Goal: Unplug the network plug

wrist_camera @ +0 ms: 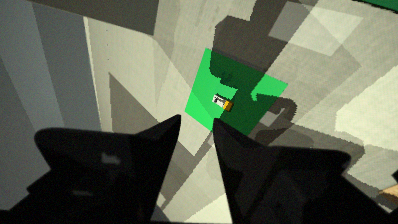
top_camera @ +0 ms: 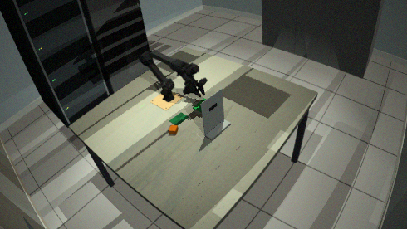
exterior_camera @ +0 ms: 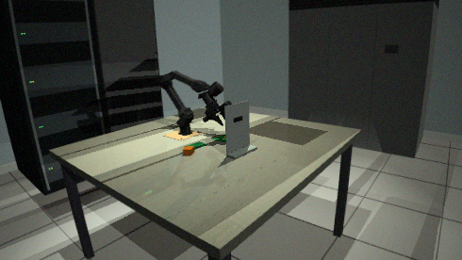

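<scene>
The plug point(wrist_camera: 222, 100), small, white and black with a yellow-orange end, lies on the bright green marked square point(wrist_camera: 199, 95) point(top_camera: 196, 108) point(exterior_camera: 219, 138), inside its edges in the wrist view. My gripper point(wrist_camera: 197, 120) point(top_camera: 202, 95) point(exterior_camera: 223, 120) is partly open with nothing between its fingers, above the table beside the panel. In the wrist view the plug shows beyond the fingertips, apart from them. The grey upright panel point(top_camera: 213, 120) point(exterior_camera: 237, 137) has a dark opening point(top_camera: 213, 107) point(exterior_camera: 238, 119). The plug is too small or hidden to make out in the top and exterior views.
A darker green flat piece point(top_camera: 178, 119) point(exterior_camera: 197, 145) lies near the square, with an orange block point(top_camera: 173, 129) point(exterior_camera: 189, 151) beside it. The arm stands on a light wooden base plate point(top_camera: 159, 101) point(exterior_camera: 171, 136). The panel's foot point(top_camera: 218, 132) point(exterior_camera: 242, 153) rests on the table. Shadows cross the table.
</scene>
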### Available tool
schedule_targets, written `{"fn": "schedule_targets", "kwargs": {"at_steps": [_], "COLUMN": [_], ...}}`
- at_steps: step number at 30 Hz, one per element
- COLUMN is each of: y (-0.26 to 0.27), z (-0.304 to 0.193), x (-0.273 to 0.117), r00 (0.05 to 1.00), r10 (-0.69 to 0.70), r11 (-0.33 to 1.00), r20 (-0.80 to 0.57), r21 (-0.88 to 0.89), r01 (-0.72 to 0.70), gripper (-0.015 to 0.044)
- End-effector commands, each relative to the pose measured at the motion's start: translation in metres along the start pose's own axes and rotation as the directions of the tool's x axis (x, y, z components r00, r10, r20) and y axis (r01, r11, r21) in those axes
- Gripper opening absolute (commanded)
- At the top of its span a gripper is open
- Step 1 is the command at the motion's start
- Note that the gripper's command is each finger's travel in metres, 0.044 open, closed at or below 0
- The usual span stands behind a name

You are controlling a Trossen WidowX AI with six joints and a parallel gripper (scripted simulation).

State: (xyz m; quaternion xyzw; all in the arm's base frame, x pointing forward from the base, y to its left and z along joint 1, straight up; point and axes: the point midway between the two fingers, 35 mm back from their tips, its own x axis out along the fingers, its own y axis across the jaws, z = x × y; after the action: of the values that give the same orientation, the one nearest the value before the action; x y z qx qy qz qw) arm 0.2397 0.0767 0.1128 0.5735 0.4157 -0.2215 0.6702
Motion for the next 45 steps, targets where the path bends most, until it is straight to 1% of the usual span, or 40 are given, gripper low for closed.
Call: {"fn": "schedule_targets", "kwargs": {"at_steps": [1, 27, 29, 45], "y": [0.005, 0.021, 0.019, 0.048], "z": [0.000, 0.000, 0.000, 0.000], "x": [-0.006, -0.039, -0.035, -0.071], "r00": [1.000, 1.000, 1.000, 1.000], "r10": [0.007, 0.006, 0.000, 0.002], "r11": [1.000, 1.000, 1.000, 1.000], "r20": [-0.002, -0.002, 0.001, 0.000], "r21": [-0.004, -0.003, 0.000, -0.001], "r01": [-0.007, -0.006, 0.000, -0.002], "gripper": [0.0156, 0.0156, 0.0156, 0.0156]}}
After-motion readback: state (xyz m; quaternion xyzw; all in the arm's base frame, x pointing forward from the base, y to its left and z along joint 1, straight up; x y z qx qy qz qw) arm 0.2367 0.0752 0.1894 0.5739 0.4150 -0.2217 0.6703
